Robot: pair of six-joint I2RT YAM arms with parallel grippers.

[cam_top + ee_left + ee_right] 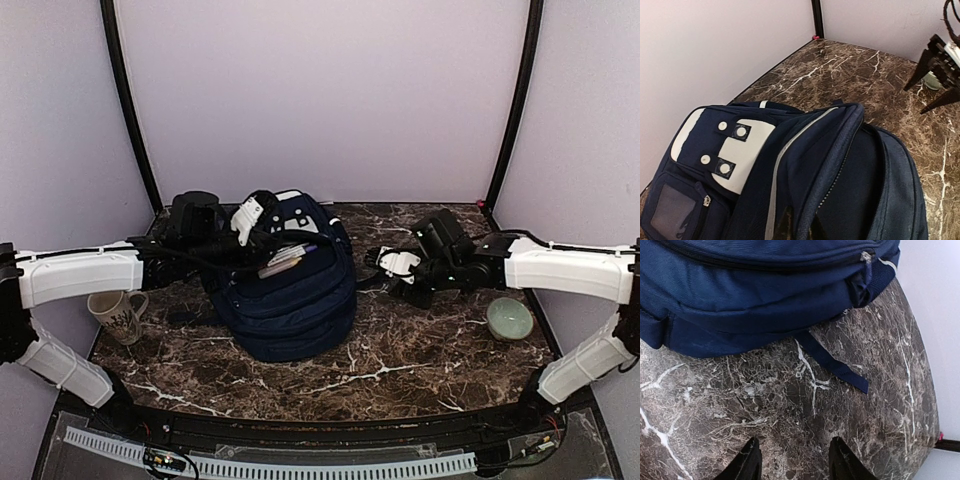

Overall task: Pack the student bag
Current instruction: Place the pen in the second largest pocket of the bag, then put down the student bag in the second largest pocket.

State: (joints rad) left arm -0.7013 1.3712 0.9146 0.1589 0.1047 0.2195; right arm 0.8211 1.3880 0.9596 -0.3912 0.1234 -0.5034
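The student bag (pixel 295 300), its rim seemingly clamped in the left jaws, should be pulled wide; right jaws apart.

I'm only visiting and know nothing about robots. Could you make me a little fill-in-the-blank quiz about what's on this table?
1. The student bag is navy ___ in colour.
2. Seen from above, the mug stands near the table's ___ edge.
3. The green bowl sits near its ___ edge.
4. The right gripper hovers over bare marble with its fingers ___, nothing between them.

Missing words: blue; left; right; open.
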